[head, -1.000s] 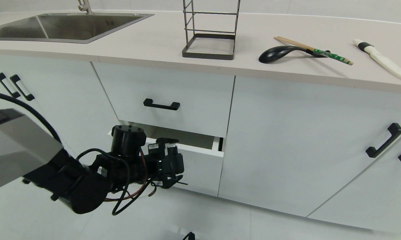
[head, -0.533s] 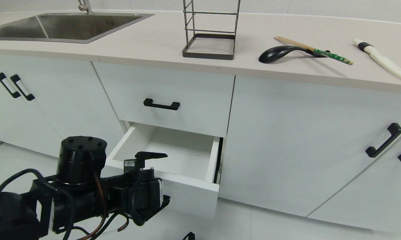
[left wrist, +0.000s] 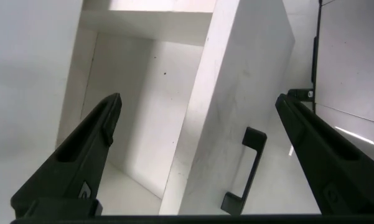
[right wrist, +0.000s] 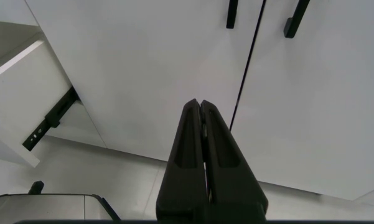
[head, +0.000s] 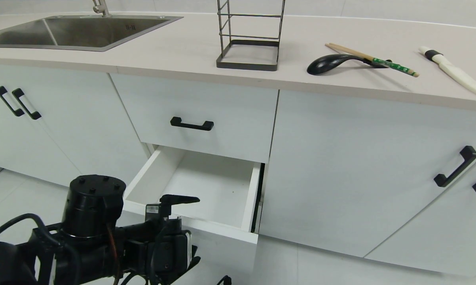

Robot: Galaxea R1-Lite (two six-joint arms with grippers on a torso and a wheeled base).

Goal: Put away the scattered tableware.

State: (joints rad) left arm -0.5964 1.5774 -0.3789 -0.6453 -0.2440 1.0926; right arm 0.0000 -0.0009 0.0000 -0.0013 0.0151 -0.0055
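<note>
The left hand [left wrist: 198, 106] sits low at the open drawer [head: 206, 186], fingers spread wide either side of its front and handle [left wrist: 246, 168], holding nothing. The right hand [right wrist: 201, 109] is pressed shut and empty. The spoon [head: 329, 63], chopsticks [head: 372, 60] and knife [head: 455, 73] lie on the bench [head: 162, 43], above and right of the drawer, lengthwise roughly along the bench. The left arm looks nearer.

White cabinets [head: 360, 166] under beige countertop [head: 162, 49], steel sink [head: 83, 33].
</note>
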